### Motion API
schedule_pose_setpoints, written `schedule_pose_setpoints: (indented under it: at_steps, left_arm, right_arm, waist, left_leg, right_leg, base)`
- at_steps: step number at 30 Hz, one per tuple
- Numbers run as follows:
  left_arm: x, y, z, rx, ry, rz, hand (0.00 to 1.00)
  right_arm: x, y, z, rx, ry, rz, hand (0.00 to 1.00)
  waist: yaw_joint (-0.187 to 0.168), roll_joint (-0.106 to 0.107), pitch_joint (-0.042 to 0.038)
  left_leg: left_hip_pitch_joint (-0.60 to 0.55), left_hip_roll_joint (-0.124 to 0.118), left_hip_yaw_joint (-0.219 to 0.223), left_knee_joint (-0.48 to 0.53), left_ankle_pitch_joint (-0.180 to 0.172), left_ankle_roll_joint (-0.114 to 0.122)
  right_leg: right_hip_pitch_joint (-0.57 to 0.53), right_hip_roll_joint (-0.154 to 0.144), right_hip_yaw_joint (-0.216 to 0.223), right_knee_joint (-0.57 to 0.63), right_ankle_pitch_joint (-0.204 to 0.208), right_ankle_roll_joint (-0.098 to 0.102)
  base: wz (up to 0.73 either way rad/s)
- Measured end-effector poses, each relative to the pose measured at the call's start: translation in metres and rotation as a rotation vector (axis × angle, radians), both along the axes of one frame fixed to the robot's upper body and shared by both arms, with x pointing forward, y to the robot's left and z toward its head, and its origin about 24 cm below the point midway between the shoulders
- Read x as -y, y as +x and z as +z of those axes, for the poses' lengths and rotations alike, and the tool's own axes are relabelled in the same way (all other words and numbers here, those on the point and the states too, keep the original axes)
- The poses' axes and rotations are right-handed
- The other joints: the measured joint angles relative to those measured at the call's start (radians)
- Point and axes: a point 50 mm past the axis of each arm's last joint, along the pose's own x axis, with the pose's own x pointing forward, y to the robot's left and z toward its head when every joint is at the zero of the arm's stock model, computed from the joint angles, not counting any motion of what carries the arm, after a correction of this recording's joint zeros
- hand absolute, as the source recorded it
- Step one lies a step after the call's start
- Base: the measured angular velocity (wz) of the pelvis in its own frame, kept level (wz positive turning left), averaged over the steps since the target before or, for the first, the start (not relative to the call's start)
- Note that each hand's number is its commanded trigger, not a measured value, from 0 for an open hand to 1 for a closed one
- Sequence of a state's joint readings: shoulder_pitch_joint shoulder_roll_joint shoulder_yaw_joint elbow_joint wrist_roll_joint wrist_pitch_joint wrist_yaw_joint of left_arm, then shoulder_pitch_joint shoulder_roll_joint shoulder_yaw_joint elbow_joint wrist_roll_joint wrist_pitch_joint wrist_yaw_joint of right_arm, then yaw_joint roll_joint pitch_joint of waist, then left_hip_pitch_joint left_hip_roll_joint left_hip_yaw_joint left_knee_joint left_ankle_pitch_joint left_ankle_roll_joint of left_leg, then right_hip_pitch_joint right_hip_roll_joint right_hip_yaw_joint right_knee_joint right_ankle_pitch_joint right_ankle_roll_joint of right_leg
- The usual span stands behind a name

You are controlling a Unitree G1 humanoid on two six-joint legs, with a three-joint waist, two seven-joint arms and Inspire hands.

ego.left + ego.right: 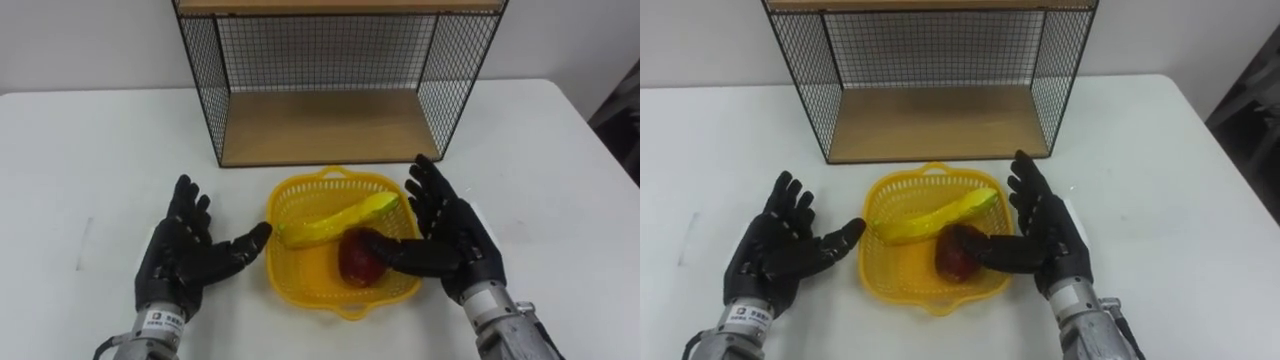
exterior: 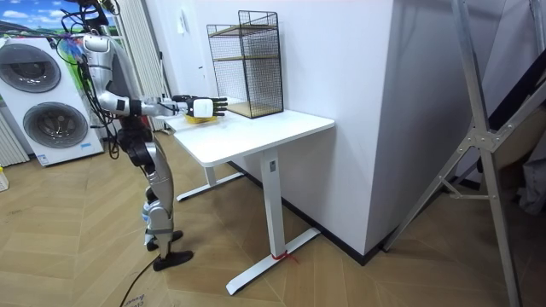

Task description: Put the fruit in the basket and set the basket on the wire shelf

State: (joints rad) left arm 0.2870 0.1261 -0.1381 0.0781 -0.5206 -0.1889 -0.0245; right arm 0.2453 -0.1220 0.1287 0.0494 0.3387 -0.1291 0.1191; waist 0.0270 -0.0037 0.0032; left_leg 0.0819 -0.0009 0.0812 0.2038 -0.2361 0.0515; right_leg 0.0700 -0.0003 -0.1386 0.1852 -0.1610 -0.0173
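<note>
Fingers (image 1: 428,192) of the right hand (image 1: 455,245) are stretching straight and holding nothing, with the thumb reaching over the basket's (image 1: 305,278) right rim to the apple (image 1: 356,266). The left hand (image 1: 180,255) is spreading open just left of the basket, thumb pointing at its rim. The apple and banana (image 1: 335,222) are lying inside, touching. The basket is sitting on the bench (image 1: 90,150), just before the shelf (image 1: 330,125) at the far edge.
</note>
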Motion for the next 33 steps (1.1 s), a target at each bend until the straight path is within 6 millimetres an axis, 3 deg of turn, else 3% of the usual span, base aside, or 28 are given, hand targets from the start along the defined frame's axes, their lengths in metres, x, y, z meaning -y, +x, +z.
schedule_pose_setpoints:
  at_steps: [11,25,33]
  left_arm:
    - [0.007,-0.001,-0.001,0.001,-0.08,-0.029,0.0]
    - [0.012,-0.002,-0.002,0.001,-0.084,-0.066,0.0]
    - [0.013,-0.003,-0.004,0.001,-0.191,-0.044,0.0]
  right_arm:
    - [-0.011,-0.005,-0.013,-0.054,0.023,0.074,0.0]
    - [-0.017,-0.005,-0.013,-0.052,0.028,0.105,0.0]
    - [-0.021,-0.005,-0.013,-0.053,0.042,0.115,0.0]
  waist:
    - [-0.001,0.001,0.0011]
    - [-0.017,0.004,0.0023]
    - [-0.021,0.004,0.0027]
  left_leg:
    - [-0.004,-0.002,-0.003,-0.007,0.0,0.0]
    - [-0.003,-0.002,-0.001,-0.007,0.0,0.0]
    - [-0.003,-0.001,0.0,-0.007,0.0,0.0]
  right_leg:
    - [-0.003,0.002,-0.001,0.001,0.0,0.0]
    - [-0.002,0.003,0.003,0.001,0.0,0.0]
    - [-0.003,0.003,0.008,0.001,0.0,0.0]
  base:
    - [0.0]
    - [0.0]
    - [0.0]
